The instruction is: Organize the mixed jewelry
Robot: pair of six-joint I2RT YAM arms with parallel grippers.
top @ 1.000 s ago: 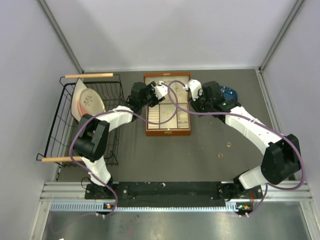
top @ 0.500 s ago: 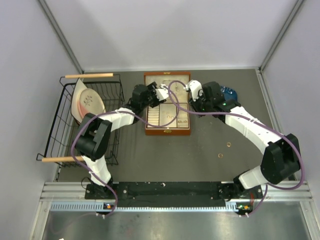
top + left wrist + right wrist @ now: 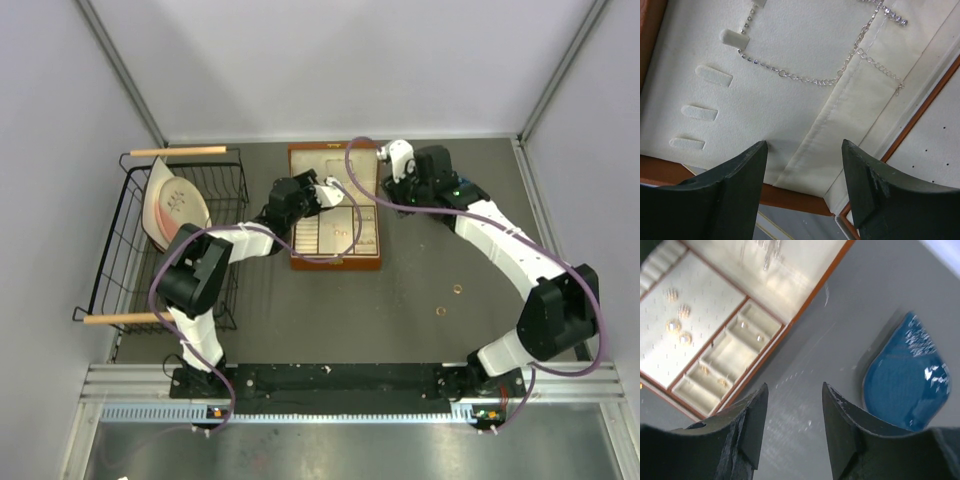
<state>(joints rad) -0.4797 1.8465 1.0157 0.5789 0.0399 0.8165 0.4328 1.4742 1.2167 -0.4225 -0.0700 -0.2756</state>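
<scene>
A thin silvery chain necklace (image 3: 805,79) lies draped across the cream lining of the wooden box's lid (image 3: 790,110), one end at a small tab. My left gripper (image 3: 805,150) hangs open just in front of that lining, below the chain, with nothing between its fingers. It is over the box (image 3: 336,258) in the top view. Two tiny gold rings (image 3: 457,290) (image 3: 438,311) lie on the table to the right of the box. My right gripper (image 3: 795,390) is open and empty above bare table, right of the box's back corner.
A black wire basket (image 3: 120,240) with a plate (image 3: 175,205) stands at the left. A blue object (image 3: 905,375) lies right of the box. The box tray (image 3: 715,345) holds small gold pieces in its compartments. Grey walls close in three sides.
My right gripper has pulled back from the box toward the rear and opened wider. The left gripper has shifted slightly right over the box and opened a little more.
</scene>
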